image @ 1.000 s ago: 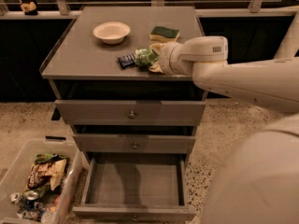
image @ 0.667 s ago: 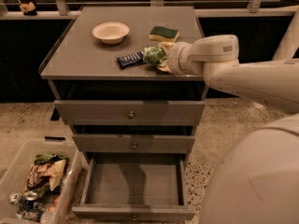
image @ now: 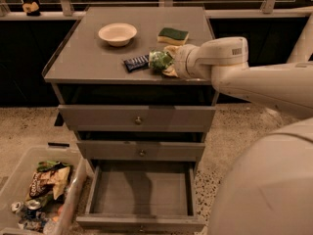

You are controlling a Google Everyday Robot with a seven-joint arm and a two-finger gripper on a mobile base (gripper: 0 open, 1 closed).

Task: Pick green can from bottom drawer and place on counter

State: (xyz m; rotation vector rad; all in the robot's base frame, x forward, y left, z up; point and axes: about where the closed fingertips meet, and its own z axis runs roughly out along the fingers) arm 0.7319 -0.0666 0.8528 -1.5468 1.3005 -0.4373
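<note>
Nearest, the bottom drawer [image: 142, 192] stands pulled open. A clear bin [image: 73, 190] of wrappers and cans sits on the floor to its left. Above, at the near right of the surface [image: 88, 58], the gripper [image: 165, 61] is opening at the green can [image: 158, 60], just right of a dark snack wrapper [image: 135, 62]. Farther back lie a sponge [image: 173, 35] and a bowl [image: 117, 34].

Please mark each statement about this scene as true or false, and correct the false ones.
1. The bottom drawer is open and holds nothing. True.
2. The green can lies in the bottom drawer. False: it is at the gripper, over the front part of the counter.
3. The bowl stands on the floor. False: it stands on the counter.
4. The sponge lies on the counter, behind the gripper. True.
</note>
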